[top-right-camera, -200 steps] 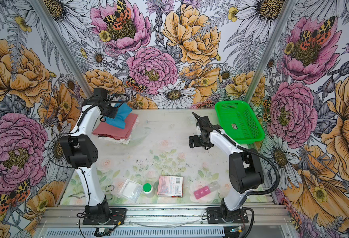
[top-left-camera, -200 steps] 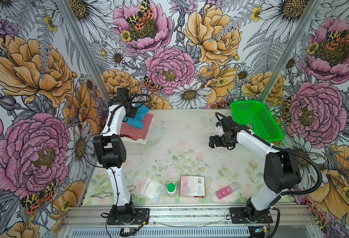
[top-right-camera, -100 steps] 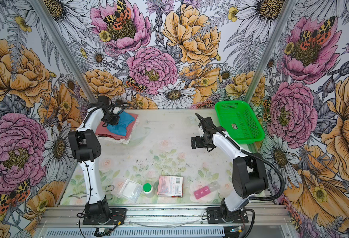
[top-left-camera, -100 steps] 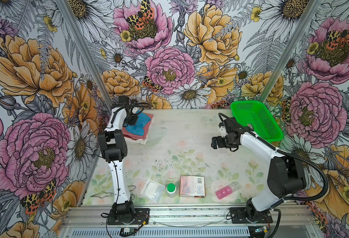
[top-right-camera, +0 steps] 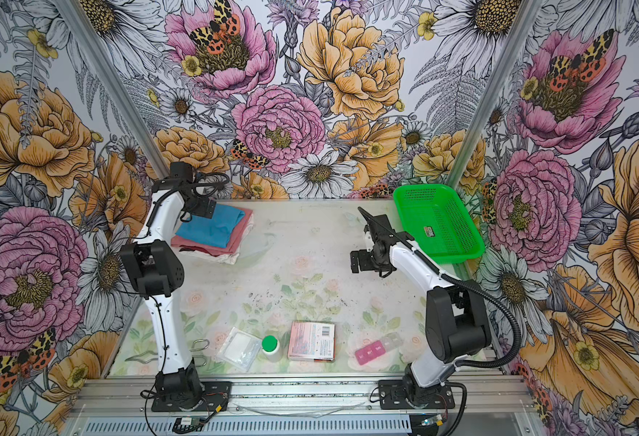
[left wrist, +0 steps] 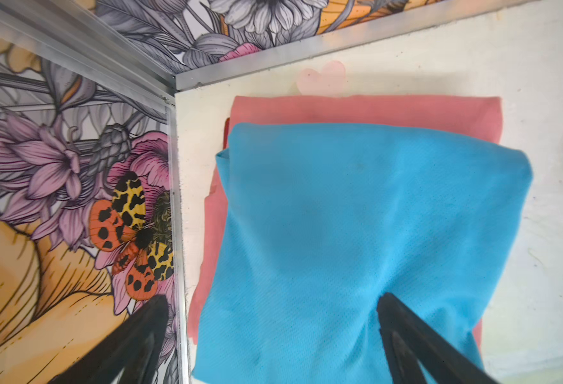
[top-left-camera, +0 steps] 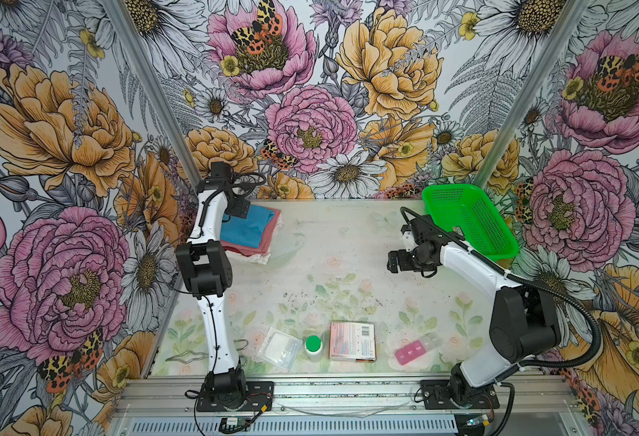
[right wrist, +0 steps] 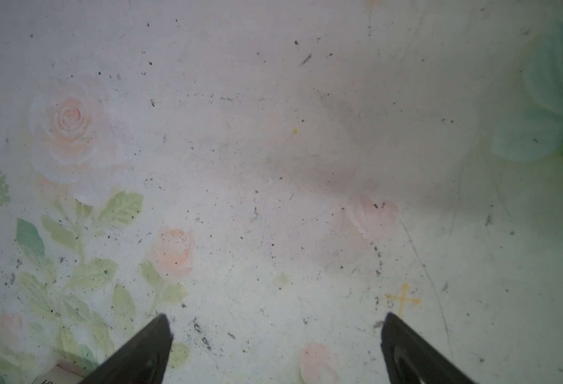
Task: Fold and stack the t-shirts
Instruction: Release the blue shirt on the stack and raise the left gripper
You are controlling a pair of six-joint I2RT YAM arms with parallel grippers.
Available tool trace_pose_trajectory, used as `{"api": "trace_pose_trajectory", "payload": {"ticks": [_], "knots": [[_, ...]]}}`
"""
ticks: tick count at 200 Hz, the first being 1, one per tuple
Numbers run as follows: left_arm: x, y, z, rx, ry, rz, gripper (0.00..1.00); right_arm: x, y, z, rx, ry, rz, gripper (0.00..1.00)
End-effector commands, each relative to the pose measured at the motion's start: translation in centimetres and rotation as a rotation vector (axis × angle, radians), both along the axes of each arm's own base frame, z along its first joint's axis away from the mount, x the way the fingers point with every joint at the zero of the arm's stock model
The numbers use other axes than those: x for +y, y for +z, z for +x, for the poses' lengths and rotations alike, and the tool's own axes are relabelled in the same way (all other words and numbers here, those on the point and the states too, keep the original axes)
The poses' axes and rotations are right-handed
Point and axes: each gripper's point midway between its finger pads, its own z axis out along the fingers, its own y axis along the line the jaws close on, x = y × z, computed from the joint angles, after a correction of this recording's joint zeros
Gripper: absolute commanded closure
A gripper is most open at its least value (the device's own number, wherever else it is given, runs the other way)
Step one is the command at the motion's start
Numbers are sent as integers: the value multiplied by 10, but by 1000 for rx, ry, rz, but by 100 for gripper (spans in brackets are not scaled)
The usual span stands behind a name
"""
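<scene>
Here the left end effector (left wrist: pixel 273 299), spread wide and empty, hangs just over the folded sky-blue cloth t-shirt (left wrist: pixel 356 216) topping the salmon-pink cloth t-shirt (left wrist: pixel 373 109). The right end effector (right wrist: pixel 273 319), equally wide and empty, is well apart.

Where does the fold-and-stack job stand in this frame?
Done: the folded blue t-shirt lies atop the pink t-shirt, white cloth beneath, in the far left corner. In hand: nothing; the left gripper is open over the blue t-shirt, the right gripper open over bare table. Left: no unfolded shirt shows, so probably just retracting.
</scene>
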Motion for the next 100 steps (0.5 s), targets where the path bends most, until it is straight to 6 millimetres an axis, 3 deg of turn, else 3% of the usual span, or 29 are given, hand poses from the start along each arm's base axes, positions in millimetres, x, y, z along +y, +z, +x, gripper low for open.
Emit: {"api": "trace_pose_trajectory", "payload": {"ticks": [1, 25, 56, 82, 87, 100], "knots": [[-1, 57, -6, -136, 34, -59, 1, 3, 4, 1, -14, 3, 23, 1], [-39, 59, -10, -146, -46, -249, 1, 5, 4, -1, -15, 13, 30, 0], [-87, 65, -21, -180, -82, -411, 1, 24, 16, -6, -85, 125, 55, 0], [-126, 76, -41, -303, -119, -443, 1, 41, 27, -11, -177, 231, 11, 0], [-132, 91, -52, -352, -125, -440, 1, 44, 29, -12, -190, 248, 4, 1], [-147, 93, -69, -408, -127, -425, 1, 57, 35, -15, -230, 300, 11, 0]]}}
